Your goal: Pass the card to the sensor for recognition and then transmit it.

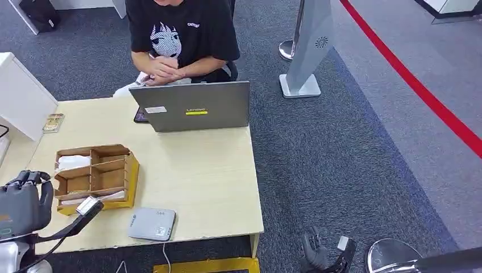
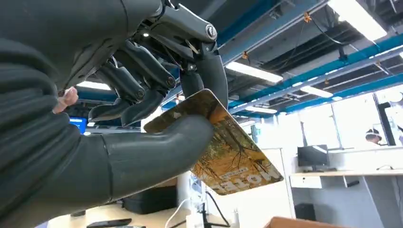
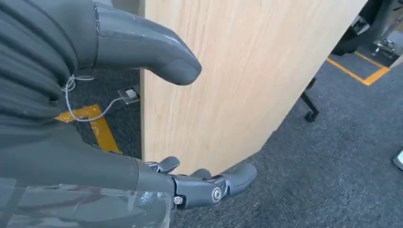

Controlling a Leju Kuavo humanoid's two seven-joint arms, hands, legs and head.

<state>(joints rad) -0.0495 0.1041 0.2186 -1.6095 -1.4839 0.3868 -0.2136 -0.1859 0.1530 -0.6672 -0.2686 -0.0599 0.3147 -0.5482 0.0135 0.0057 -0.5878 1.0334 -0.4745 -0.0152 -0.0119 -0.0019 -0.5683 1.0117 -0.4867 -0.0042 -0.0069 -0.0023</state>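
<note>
A card (image 2: 231, 156) printed with an autumn-tree picture is pinched between the thumb and fingers of my left hand (image 2: 142, 114). That hand (image 1: 25, 199) hovers at the table's front left corner, beside a wooden organiser. The sensor (image 1: 152, 223), a flat grey box with a cable, lies on the table near the front edge, to the right of the left hand. My right hand (image 1: 318, 253) hangs below the table's right front corner. Its fingers (image 3: 214, 183) are spread with nothing in them, close to the table's wooden side panel (image 3: 228, 71).
A wooden organiser (image 1: 96, 176) with several compartments stands left of centre. A grey laptop (image 1: 193, 106) stands at the far edge, and a person (image 1: 179, 34) sits behind it. Another card (image 1: 53, 122) lies far left. A white stand (image 1: 307, 51) and a red barrier belt (image 1: 420, 88) are on the right.
</note>
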